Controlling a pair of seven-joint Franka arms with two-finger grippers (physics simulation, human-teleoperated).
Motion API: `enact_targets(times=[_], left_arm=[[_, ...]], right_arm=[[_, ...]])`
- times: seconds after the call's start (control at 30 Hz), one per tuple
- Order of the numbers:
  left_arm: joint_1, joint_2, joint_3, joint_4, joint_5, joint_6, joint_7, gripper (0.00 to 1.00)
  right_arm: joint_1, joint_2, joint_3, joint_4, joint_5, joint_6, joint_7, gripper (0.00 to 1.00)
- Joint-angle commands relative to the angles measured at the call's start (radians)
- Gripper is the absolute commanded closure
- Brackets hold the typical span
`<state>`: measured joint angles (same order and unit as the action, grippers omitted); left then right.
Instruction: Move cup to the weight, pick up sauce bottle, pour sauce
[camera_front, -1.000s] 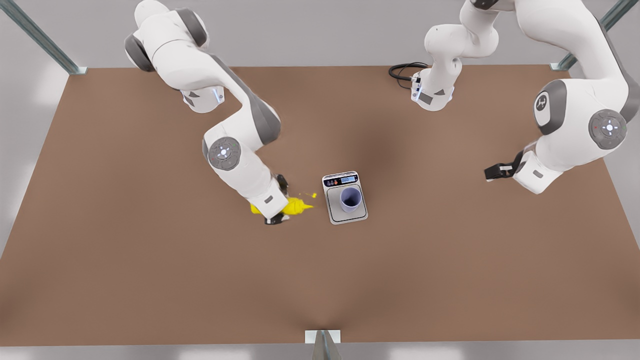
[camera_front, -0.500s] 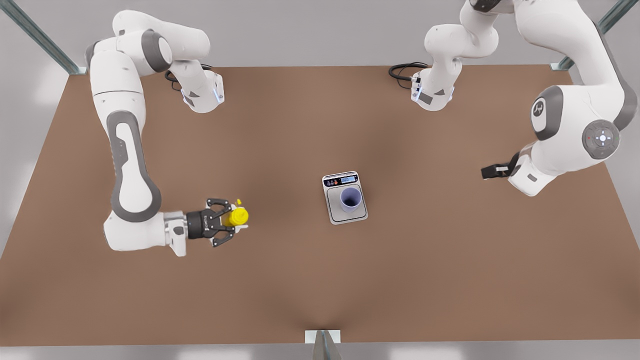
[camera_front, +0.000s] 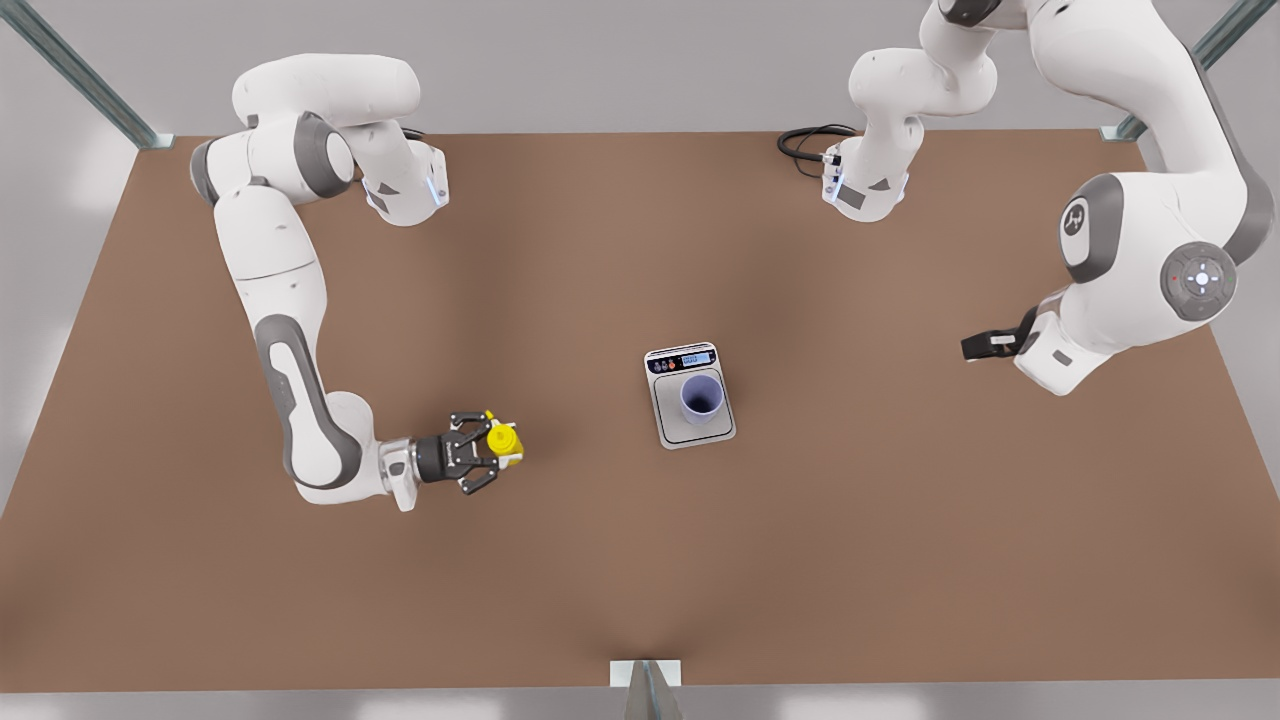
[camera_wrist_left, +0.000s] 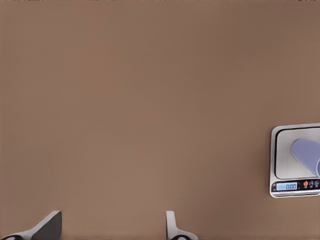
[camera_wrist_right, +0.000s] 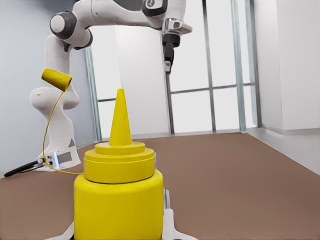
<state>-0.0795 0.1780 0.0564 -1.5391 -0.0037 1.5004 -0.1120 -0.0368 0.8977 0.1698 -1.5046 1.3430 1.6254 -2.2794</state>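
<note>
Standing upright, yellow sauce bottle (camera_wrist_right: 119, 187), pointed nozzle

Lavender-blue cup (camera_front: 702, 398), upright and open-mouthed, on silver-grey plate of the weight (camera_front: 667, 428), display strip on its far edge; yellow sauce bottle (camera_front: 503, 441), upright with nozzle skyward, well apart toward the front view's left

Left wrist view: cup (camera_wrist_left: 309, 155) and weight (camera_wrist_left: 296, 160) cut off by right edge; left gripper (camera_wrist_left: 111, 227) fingertips cut by bottom edge.

Right wrist view: sauce bottle (camera_wrist_right: 119, 200) base cut by bottom edge; bottle hides most of right gripper (camera_wrist_right: 117, 227).

Front view: left gripper (camera_front: 975, 347) fingers too small to separate; display digits unreadable.
</note>
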Motion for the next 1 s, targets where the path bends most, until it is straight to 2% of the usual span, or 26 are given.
enact_targets(times=[0.0, 0.97], left_arm=[[-0.002, 0.000, 0.000, 0.000, 0.001, 0.000, 0.000, 0.00], [-0.006, 0.008, -0.001, -0.003, 0.001, -0.022, -0.002, 0.00]], right_arm=[[0.000, 0.003, 0.000, 0.001, -0.015, -0.012, 0.000, 0.54], [-0.009, 0.035, -0.009, -0.006, -0.021, 0.001, -0.054, 0.52]])
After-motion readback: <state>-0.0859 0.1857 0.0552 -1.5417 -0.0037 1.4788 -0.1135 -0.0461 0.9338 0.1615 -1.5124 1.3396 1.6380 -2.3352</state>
